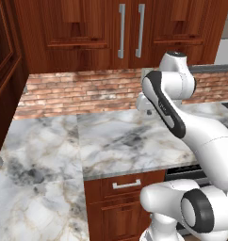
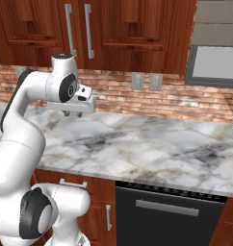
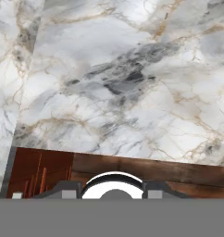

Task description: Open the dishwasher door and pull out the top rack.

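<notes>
The dishwasher door [image 2: 171, 218] is a flat black panel with a grey bar handle [image 2: 166, 208], set under the counter edge at the lower right of the right base view. It stands shut. A sliver of its dark top strip [image 1: 182, 171] shows beside my arm in the left base view. The top rack is hidden behind the shut door. My gripper [image 2: 70, 114] [image 1: 149, 112] hangs high over the marble counter, well above and left of the door, pointing down. In the hand view its tips [image 3: 109, 192] stand apart with nothing between them.
The marble counter [image 2: 152, 144] runs across both base views, with a brick backsplash [image 1: 78, 92] behind. Reddish wooden wall cabinets [image 1: 87, 28] hang above. A wooden drawer front with a small silver handle [image 1: 126, 184] sits left of the dishwasher. Wall outlets [image 2: 136, 80] are on the backsplash.
</notes>
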Tool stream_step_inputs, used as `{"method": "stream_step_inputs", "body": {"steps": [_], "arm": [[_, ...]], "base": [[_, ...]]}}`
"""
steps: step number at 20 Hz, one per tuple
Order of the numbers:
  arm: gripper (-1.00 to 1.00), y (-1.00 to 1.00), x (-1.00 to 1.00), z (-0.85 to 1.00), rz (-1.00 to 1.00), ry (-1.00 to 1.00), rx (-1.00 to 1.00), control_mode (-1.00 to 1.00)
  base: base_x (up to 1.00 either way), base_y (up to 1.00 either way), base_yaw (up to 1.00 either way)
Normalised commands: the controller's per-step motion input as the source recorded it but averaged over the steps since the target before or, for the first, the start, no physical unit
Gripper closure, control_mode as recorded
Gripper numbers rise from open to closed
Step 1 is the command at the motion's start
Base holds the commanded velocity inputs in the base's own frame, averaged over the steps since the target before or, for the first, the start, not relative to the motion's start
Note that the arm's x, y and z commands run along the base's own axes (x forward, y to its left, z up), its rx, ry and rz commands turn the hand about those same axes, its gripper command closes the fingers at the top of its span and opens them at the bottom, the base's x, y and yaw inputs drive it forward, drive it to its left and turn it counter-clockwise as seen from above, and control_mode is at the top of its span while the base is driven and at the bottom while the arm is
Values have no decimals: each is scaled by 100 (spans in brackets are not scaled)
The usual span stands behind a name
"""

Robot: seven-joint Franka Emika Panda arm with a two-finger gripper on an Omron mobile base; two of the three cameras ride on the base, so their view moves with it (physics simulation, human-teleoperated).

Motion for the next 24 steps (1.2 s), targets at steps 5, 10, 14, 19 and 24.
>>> {"method": "stream_step_inputs", "body": {"steps": [5, 10, 14, 19, 24], "arm": [[-100, -10, -1, -1, -1, 0, 0, -100], [-100, -17, -3, -3, -2, 0, 0, -100], [-100, -17, -5, -5, -1, 0, 0, -100], [-100, -9, -7, -2, -4, 0, 0, -100], [-100, -11, -20, -1, -8, -2, 0, -100]], "base": [[0, 0, 0], [0, 0, 0], [0, 0, 0], [0, 0, 0], [0, 0, 0]]}}
